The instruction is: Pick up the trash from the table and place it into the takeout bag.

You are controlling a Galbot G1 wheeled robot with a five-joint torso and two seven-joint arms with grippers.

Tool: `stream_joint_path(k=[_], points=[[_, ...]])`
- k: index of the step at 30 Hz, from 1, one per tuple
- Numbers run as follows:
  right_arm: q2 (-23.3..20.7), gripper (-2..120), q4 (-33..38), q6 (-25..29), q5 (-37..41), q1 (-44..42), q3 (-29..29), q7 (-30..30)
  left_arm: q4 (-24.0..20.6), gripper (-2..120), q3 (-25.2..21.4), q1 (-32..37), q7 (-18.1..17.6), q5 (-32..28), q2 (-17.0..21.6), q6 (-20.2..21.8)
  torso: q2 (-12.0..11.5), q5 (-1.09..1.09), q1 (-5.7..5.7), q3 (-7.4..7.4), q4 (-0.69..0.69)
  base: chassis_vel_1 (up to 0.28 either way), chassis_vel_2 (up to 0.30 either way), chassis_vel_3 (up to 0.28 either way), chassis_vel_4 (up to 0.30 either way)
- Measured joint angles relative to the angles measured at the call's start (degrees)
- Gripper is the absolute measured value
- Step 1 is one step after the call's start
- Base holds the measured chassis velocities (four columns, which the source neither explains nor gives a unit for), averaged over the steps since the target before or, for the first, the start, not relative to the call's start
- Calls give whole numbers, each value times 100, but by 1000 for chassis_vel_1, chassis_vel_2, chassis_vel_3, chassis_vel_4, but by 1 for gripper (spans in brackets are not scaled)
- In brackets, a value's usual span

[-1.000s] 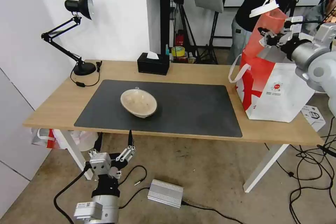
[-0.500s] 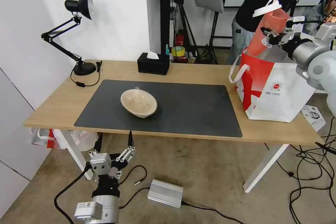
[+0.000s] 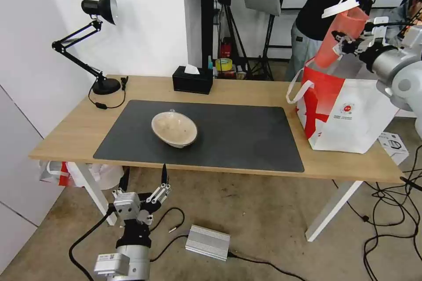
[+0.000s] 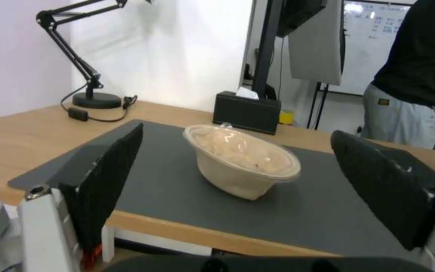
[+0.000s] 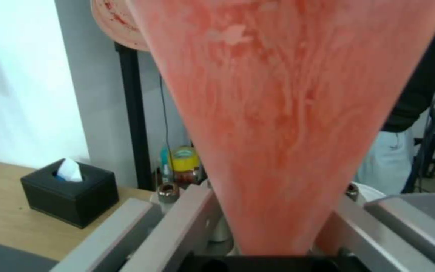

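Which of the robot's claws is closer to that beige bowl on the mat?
Left. The left claw is held open in front of the table's front edge, facing the beige bowl. The right claw holds the red cup above the bag.

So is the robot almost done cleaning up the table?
Partly. The big crayfish bowl is off the table, perhaps already bagged, though the bag's inside is hidden. The right gripper holds the red cup tilted above the takeout bag, not yet in. The beige bowl sits on the mat, with the left gripper open in front of the table.
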Motion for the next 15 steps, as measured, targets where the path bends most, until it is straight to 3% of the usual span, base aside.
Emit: stream_joint_path(k=[15], points=[[-37, 4, -24, 89, -232, -386, 216, -61, -7, 100, -2, 4, -1, 14, -1, -1, 0, 0, 0, 0, 0, 0, 0, 0, 0]])
